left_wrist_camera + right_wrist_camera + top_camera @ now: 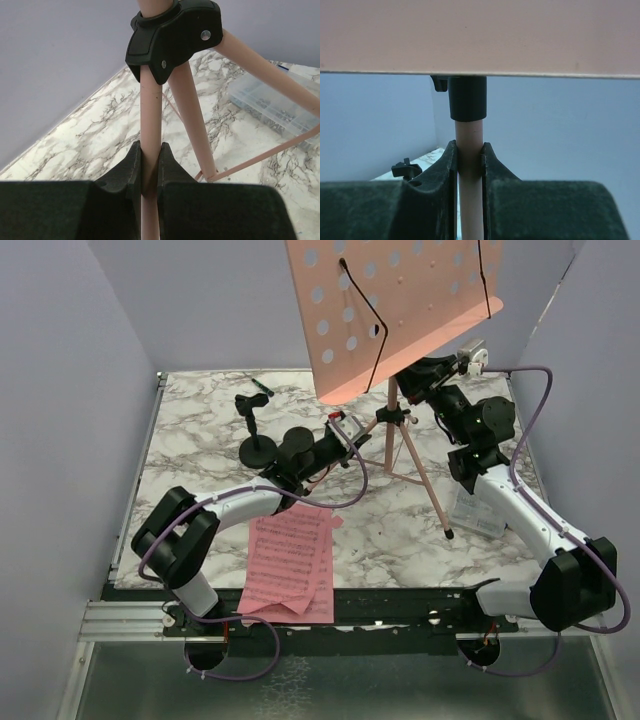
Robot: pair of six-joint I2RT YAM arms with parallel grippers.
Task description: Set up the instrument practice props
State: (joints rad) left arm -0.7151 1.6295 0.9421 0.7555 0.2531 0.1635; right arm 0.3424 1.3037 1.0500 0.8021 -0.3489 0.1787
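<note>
The salmon-pink music stand (400, 310) stands upright at the back middle of the table, its hole-punched desk tilted and its tripod legs (425, 480) spread. My left gripper (345, 432) is shut on one pink tube (150, 115) just below the black tripod hub (175, 35). My right gripper (425, 375) is shut on the stand's pole (468, 135) right under the black collar (468, 102) and the desk (480, 35). Two pink sheet-music pages (293, 560) lie overlapped at the table's front edge. The light-blue stick is out of view.
A small black stand with a round base (257, 435) sits left of my left gripper and also shows in the right wrist view (406, 170). A dark pen-like item (262, 387) lies behind it. A clear plastic box (478, 512) lies by the right arm.
</note>
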